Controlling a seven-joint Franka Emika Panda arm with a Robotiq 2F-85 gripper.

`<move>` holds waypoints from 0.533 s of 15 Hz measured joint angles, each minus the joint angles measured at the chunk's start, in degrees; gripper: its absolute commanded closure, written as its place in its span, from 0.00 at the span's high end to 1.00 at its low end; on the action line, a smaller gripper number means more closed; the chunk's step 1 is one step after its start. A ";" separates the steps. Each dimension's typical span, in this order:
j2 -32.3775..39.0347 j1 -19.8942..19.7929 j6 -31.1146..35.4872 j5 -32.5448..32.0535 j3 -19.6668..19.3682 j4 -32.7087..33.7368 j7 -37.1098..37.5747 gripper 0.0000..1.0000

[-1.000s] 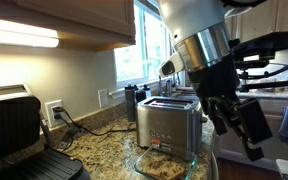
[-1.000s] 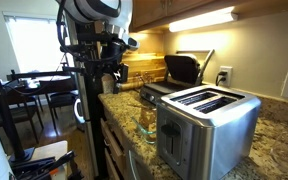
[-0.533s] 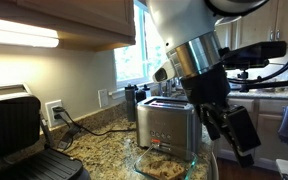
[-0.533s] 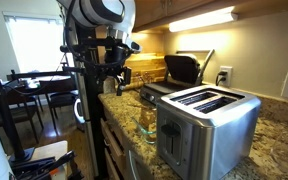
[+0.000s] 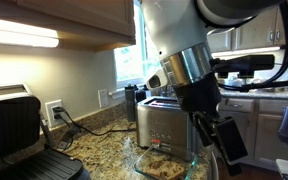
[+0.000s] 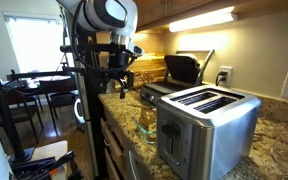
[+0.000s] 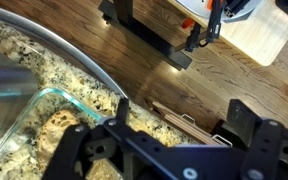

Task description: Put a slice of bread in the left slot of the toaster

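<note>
The robot's gripper (image 7: pixel 181 108) is spread wide, its two dark fingers (image 7: pixel 246 118) well apart with nothing between them, just the counter edge, drawers and wood floor (image 7: pixel 184 75) showing in the gap. In an exterior view the gripper (image 5: pixel 227 140) hangs in front of the toaster (image 5: pixel 167 122), out past its front corner and lower than its top. The slice of bread (image 5: pixel 164 154), tan and speckled, lies flat inside a clear glass dish (image 5: pixel 144 163) just in front of the toaster; the wrist view shows the same slice (image 7: pixel 56 126) in the dish beside the gripper. The toaster is steel and stands on a speckled granite counter (image 5: pixel 104 145). A black grill press (image 5: pixel 9 125) sits farther along the counter, well apart from the toaster.
</note>
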 measured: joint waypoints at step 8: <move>2.23 0.00 3.36 1.28 0.00 0.40 0.00 1.00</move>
